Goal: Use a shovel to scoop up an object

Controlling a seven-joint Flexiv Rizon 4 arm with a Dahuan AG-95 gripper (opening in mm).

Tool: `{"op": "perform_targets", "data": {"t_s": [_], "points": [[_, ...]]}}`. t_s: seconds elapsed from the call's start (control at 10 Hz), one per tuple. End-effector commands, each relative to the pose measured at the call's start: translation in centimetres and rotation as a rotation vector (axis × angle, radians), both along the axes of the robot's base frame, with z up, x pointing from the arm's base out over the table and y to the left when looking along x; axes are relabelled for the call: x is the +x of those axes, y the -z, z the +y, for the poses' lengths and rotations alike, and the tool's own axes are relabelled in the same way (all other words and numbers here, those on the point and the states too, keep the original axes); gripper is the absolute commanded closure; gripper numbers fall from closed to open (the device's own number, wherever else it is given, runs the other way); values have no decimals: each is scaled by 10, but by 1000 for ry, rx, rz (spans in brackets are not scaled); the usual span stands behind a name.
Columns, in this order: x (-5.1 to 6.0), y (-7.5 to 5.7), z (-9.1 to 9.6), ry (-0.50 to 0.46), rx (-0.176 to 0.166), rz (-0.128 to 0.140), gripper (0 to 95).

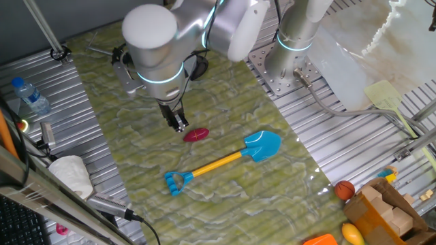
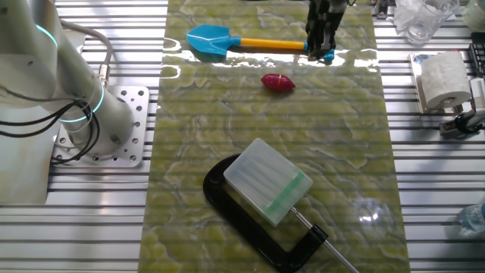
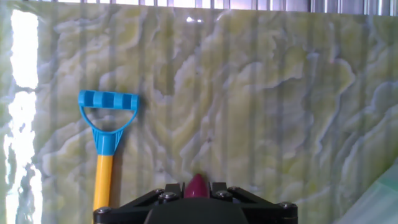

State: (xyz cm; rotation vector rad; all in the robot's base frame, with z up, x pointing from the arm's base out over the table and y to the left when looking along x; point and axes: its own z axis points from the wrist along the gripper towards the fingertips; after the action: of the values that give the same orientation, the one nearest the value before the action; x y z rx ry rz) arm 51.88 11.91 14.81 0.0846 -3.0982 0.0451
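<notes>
One fixed view shows the gripper (image 1: 179, 124) hanging high over the green marbled mat (image 1: 225, 102), its fingertips well above the level of the small dark red football-shaped object (image 1: 195, 135), which lies on the mat at about four o'clock from the tips. The toy shovel (image 1: 225, 162) is lying flat and untouched, blue blade (image 1: 263, 145) toward three o'clock, yellow shaft running down to the blue D-handle (image 1: 177, 182) at seven o'clock of the object. So, by my reading, we're at the very first step: the shovel has not been picked up, and the arm is hovering nearer the object than the tool.

Fingers? They look close together with nothing between them, but whether they're fully pressed together I cannot tell.

In the hand view the D-handle (image 3: 107, 109) sits at ten o'clock and the red object (image 3: 198, 185) peeks out right at the gripper body, six o'clock.

The next move calls for a shift down toward the handle or shaft, fingers spread and lined across the thin shaft, then a firm pinch.

Around the scene: the other fixed view puts a pale translucent block in a black C-clamp well apart, at six o'clock from the object (image 2: 278, 82). An orange ball (image 1: 345, 189), a water bottle (image 1: 30, 95) and a paper roll (image 2: 442, 81) sit off the mat. Nothing blocks the shovel; the one risk I see is nudging the object away.
</notes>
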Motion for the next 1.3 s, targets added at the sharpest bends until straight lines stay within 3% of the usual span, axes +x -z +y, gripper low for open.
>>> {"op": "perform_targets", "data": {"t_s": [0.1,0.6,0.9,1.0,1.1,1.3], "points": [[0,1,-1,3,-19,-11,760],[0,1,-1,58,-11,-31,760],[0,1,-1,78,-50,-32,760],[0,1,-1,78,-41,-32,760],[0,1,-1,156,-6,-37,760],[0,1,-1,159,22,-39,760]]}}
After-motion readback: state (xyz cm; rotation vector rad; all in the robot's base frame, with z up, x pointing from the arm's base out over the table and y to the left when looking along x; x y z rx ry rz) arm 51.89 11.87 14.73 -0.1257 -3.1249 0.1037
